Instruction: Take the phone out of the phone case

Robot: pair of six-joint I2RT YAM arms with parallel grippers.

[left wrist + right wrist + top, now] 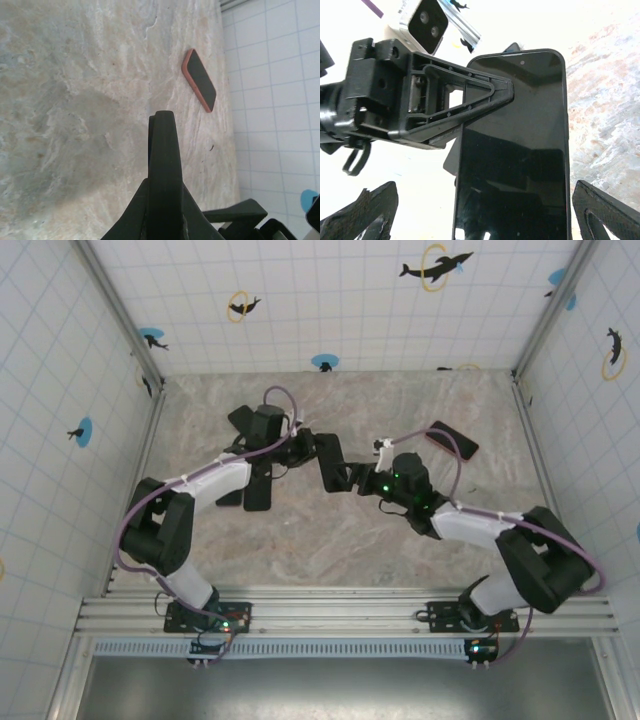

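Observation:
A black phone (520, 150) hangs above the table with its dark screen facing the right wrist camera. My left gripper (322, 453) is shut on the phone's upper left edge, and one of its fingers (465, 100) crosses that corner. In the left wrist view the phone (162, 145) stands edge-on between the closed jaws of the left gripper (162, 186). My right gripper (485, 215) is open, with one padded finger on each side of the phone's lower end, apart from it. An orange-rimmed phone case (199, 80) lies flat on the table. Its top face looks black.
The phone case (451, 440) rests at the back right of the marble table (330, 540), close to the tiled right wall (590, 390). Both arms meet over the table's middle. Tiled walls close off the back and both sides.

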